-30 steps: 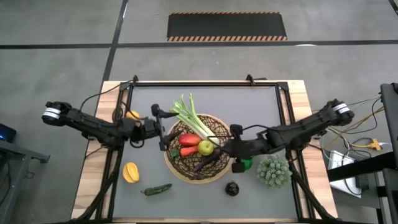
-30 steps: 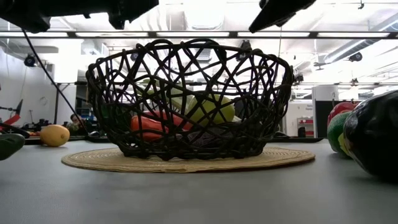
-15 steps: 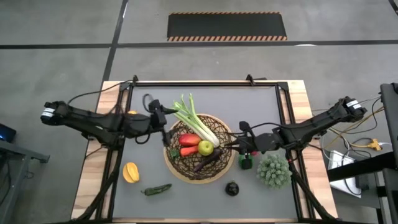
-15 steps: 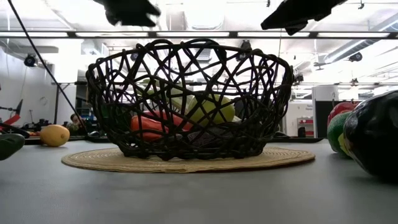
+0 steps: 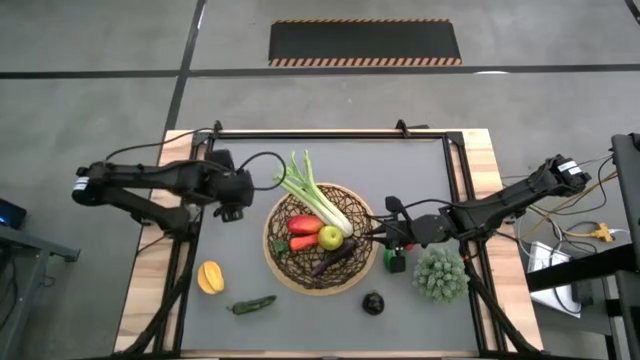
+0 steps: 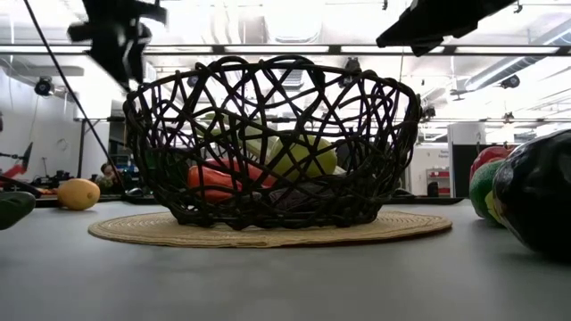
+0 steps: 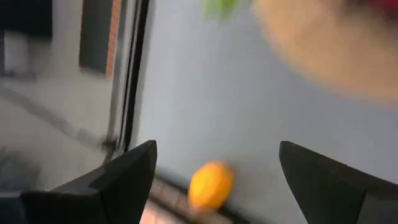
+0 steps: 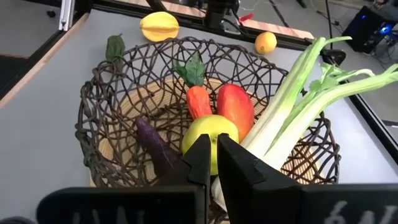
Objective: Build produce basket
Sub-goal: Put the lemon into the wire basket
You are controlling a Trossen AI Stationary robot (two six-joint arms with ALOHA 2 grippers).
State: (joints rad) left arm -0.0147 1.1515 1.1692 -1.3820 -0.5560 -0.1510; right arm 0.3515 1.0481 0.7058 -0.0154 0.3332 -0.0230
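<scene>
left tool (image 5: 231, 203) pulled back from basket (image 5: 281, 258) rim, right tool (image 5: 386, 233) withdrawn to basket's right edge

- High view: even, diffuse light over the grey table (image 5: 330, 160); shadows around the basket (image 5: 320, 237) are faint and short. Detail is crisp, with no glare.
- Low view: strong backlight from bright ceiling lights above and behind the basket (image 6: 272, 143), turning its wicker into a near-silhouette. Ceiling areas are blown out white. The dark rounded object (image 6: 535, 192) to the basket's right lies close to the lens and is soft.
- Left wrist view: heavy motion blur throughout; the small yellow fruit (image 7: 210, 185) and the table edges are smeared.
- Right wrist view: bright and sharp on the basket (image 8: 205, 124) contents; the near fingers (image 8: 200, 158) are out of focus.
</scene>
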